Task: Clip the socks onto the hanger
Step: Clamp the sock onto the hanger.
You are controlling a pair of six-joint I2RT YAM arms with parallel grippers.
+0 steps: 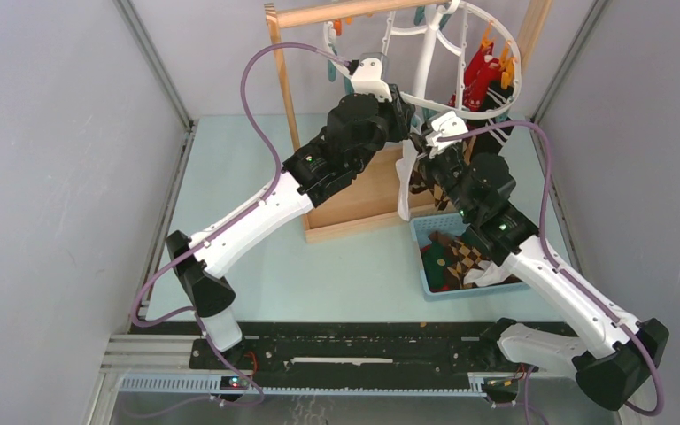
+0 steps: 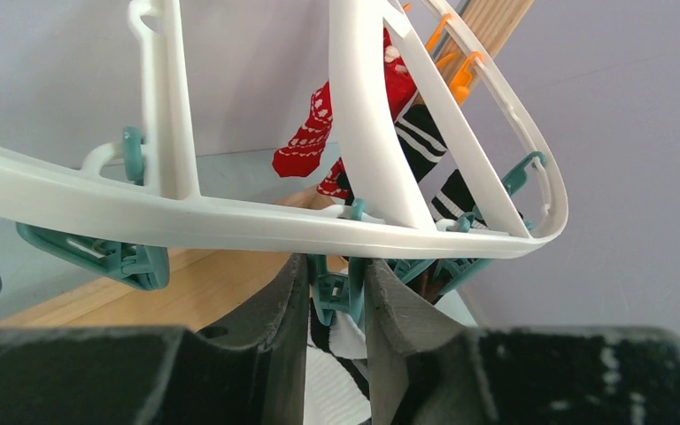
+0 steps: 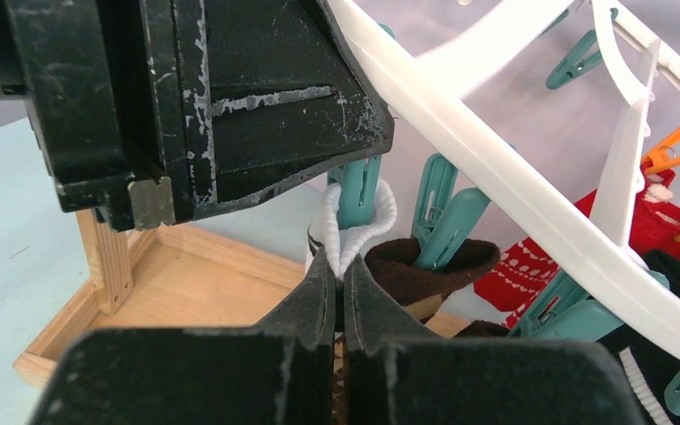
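The white hanger [image 1: 427, 53] hangs from the wooden rack, with teal and orange clips round its rim [image 2: 230, 221]. My left gripper [image 2: 336, 266] is just under the rim, shut on a teal clip [image 2: 347, 290] and squeezing it. My right gripper [image 3: 343, 266] is shut on the cuff of a white sock [image 3: 367, 226], holding it up round that teal clip [image 3: 357, 190]. The sock hangs down below in the top view [image 1: 404, 190]. A brown sock [image 3: 425, 266], a red patterned sock [image 2: 314, 133] and a black striped sock [image 2: 429, 146] hang clipped on the hanger.
The wooden rack [image 1: 363, 204] stands at the back, its base under the hanger. A blue basket [image 1: 460, 290] at the right holds more socks, argyle and dark green among them. Grey walls close in both sides.
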